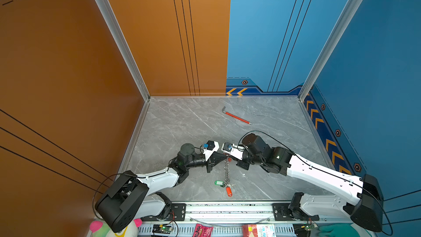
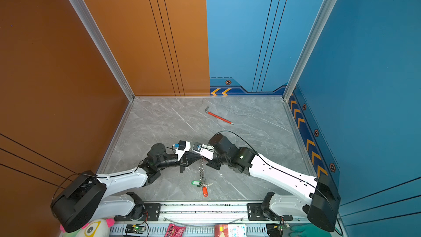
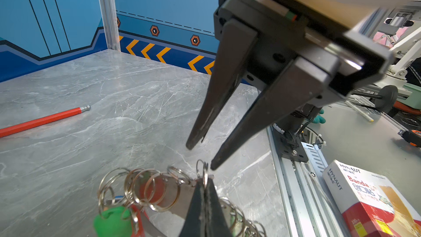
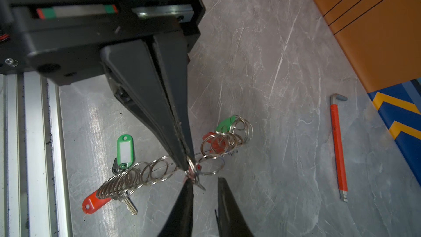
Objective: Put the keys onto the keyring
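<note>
The keyring (image 1: 226,172) is held up at one link by the left gripper (image 4: 188,167), whose jaws are closed tight on it. From there the chain of rings hangs down to the table (image 1: 182,121), where the green-tagged key (image 4: 124,148) and the orange-tagged key (image 4: 93,201) lie at its lower end. The right gripper (image 4: 204,180) is parted a little and empty, poised just beside the pinched link. A threading or re-gripping step is judged to be in hand. Next, a single ring would have to be taken by the right fingers without its neighbours being caught. Whether the two keys on the table are already hooked on cannot be told: the rings overlap them. A green and red cluster (image 4: 224,131) behind the nearer rings is hard to make out.
</note>
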### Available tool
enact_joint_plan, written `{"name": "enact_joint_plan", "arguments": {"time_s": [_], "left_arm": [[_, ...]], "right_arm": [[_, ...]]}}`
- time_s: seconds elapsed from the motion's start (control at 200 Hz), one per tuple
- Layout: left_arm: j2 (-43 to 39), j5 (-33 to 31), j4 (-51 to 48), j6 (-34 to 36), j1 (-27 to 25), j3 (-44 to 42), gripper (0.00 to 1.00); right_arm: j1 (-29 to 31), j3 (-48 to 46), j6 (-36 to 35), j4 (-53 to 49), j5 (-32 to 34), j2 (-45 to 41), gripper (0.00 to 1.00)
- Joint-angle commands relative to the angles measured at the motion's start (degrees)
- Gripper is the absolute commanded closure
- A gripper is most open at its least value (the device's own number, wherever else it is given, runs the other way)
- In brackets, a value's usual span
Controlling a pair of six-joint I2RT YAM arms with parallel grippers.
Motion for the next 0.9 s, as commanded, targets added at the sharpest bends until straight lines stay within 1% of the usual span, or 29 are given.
{"name": "enact_joint_plan", "arguments": {"time_s": [0.0, 0.22, 0.39, 0.621, 0.761, 0.896], "left_arm": [[-1.5, -1.3, 1.5, 0.1, 0.3, -0.3, 1.00], [-1.8, -1.8, 1.8, 0.1, 0.3, -0.5, 1.00], [-2.0, -2.0, 2.3, 0.2, 0.3, -0.7, 1.00], [-2.4, -4.8, 3.7, -0.1, 0.4, -1.5, 1.00], [-2.4, -6.7, 4.8, -0.6, 0.8, -1.9, 1.00], [-2.6, -7.7, 6.2, -1.2, 1.3, -2.6, 1.00]], "right_arm": [[-1.7, -2.2, 3.9, 5.8, -1.7, -2.2, 0.77], [-1.7, -3.3, 5.3, 7.6, -2.7, -0.4, 0.80], [-1.5, -3.3, 5.6, 7.8, -1.9, 1.6, 0.82], [0.0, -3.7, 6.1, 7.3, -1.4, 3.3, 0.83], [0.8, -3.9, 7.0, 8.0, -0.5, 4.0, 0.83], [1.8, -3.9, 7.7, 8.8, 2.0, 5.1, 0.83]]}}
